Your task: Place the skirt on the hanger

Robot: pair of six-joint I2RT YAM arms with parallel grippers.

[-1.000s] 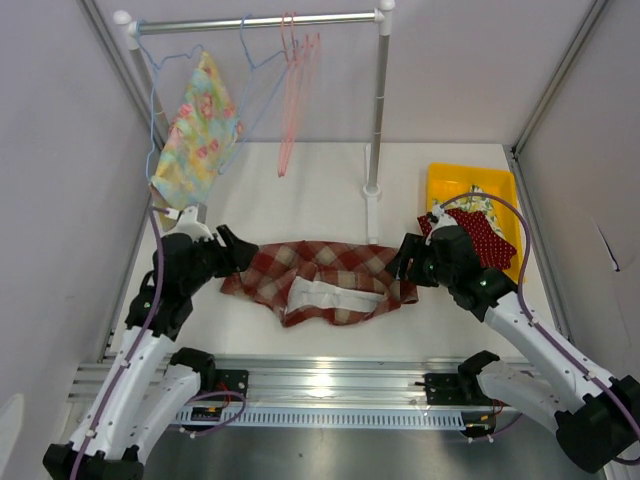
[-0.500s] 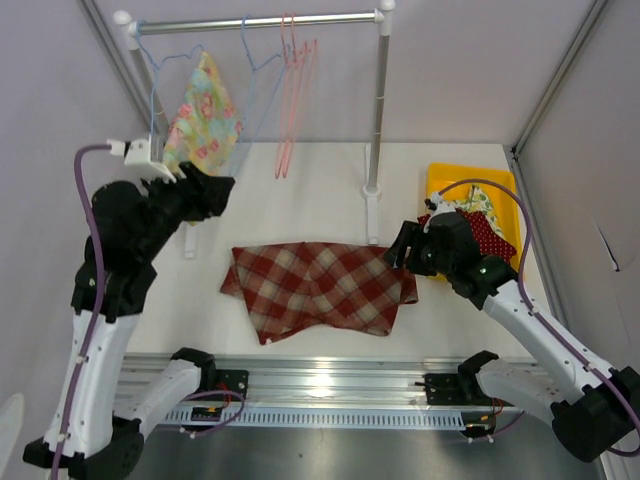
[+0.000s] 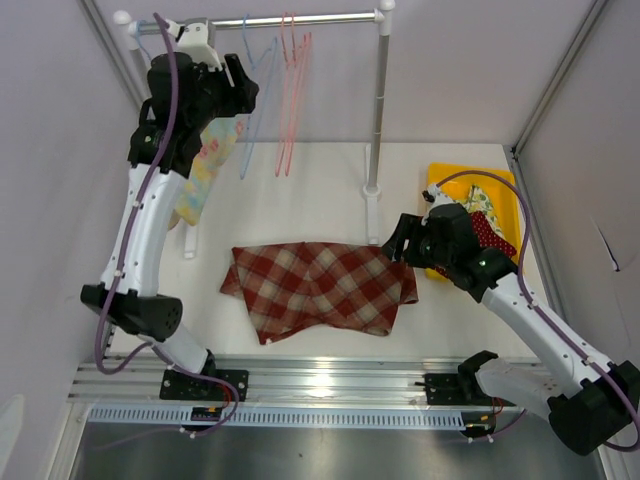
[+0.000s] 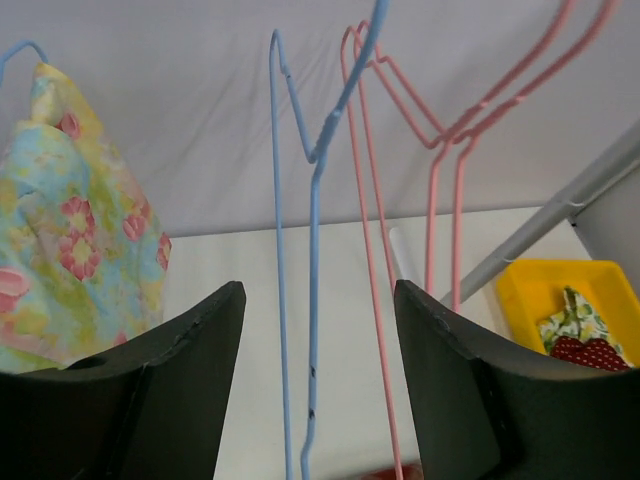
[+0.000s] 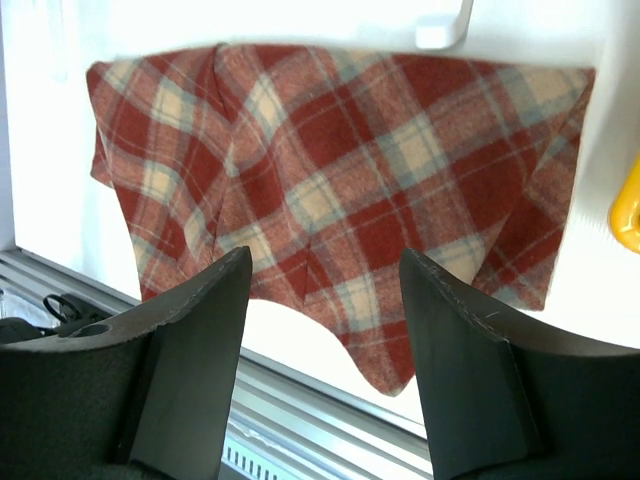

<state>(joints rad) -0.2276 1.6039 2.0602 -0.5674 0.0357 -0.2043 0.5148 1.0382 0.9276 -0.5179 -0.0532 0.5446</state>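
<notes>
The red plaid skirt (image 3: pixel 320 287) lies flat on the white table; it fills the right wrist view (image 5: pixel 340 190). My right gripper (image 3: pixel 392 240) is open and empty, just above the skirt's right edge. My left gripper (image 3: pixel 245 92) is raised to the rail, open and empty, facing a bare blue wire hanger (image 3: pixel 250 130). In the left wrist view the blue hanger (image 4: pixel 312 250) hangs between my open fingers, farther off. Pink hangers (image 3: pixel 293 95) hang to its right.
A floral garment (image 3: pixel 205 165) hangs on another blue hanger at the rail's left end. The rail's right post (image 3: pixel 377 110) stands behind the skirt. A yellow bin (image 3: pixel 462 183) with more clothes is at the right.
My left arm rose from the table to the rail and now faces the blue hanger. The skirt was spread flat. My right gripper stayed by the skirt's right edge.
</notes>
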